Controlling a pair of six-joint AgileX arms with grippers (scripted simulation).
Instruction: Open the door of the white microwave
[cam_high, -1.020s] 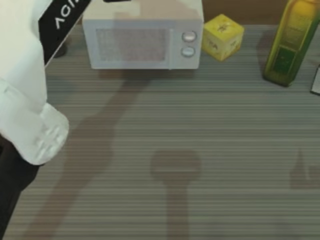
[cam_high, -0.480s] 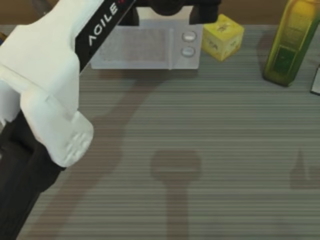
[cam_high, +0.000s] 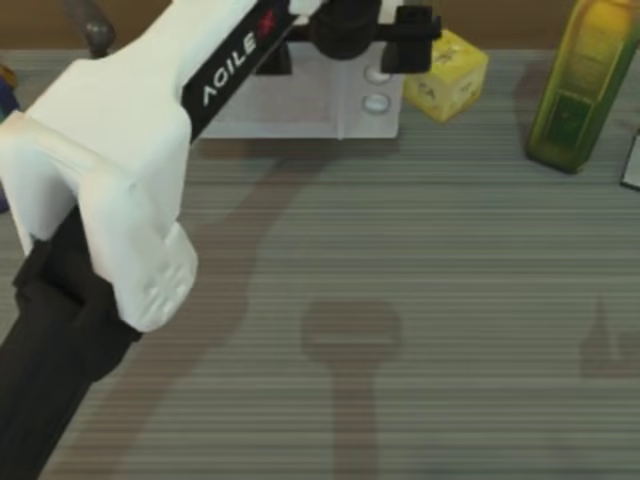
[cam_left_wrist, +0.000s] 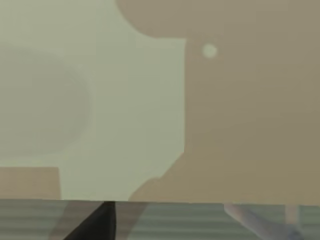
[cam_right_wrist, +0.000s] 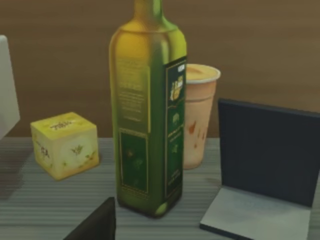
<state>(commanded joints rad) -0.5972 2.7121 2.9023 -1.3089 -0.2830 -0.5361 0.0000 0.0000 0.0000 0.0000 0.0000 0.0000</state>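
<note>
The white microwave (cam_high: 345, 118) stands at the back of the table, left of centre, largely covered by my left arm. Its door (cam_high: 295, 105) lies flush with the front, beside the two round knobs (cam_high: 376, 88). My left gripper (cam_high: 368, 26) hovers over the microwave's top near the knob side. In the left wrist view one dark finger (cam_left_wrist: 100, 224) shows off to the side above the striped table, with a pale surface and brown wall ahead and nothing held. My right gripper is outside the top view; the right wrist view shows only one dark finger (cam_right_wrist: 97, 225), nothing in it.
A yellow cube (cam_high: 447, 73) sits right of the microwave. A tall green bottle (cam_high: 580, 85) stands at the back right, with an orange-brown cup (cam_right_wrist: 199, 115) and a dark upright panel (cam_right_wrist: 267, 155) beyond it. The striped table (cam_high: 420, 300) spreads in front.
My left arm has swung farther over the microwave, toward the right and slightly to the front. Its gripper now sits above the knob side and hides more of the microwave's top.
</note>
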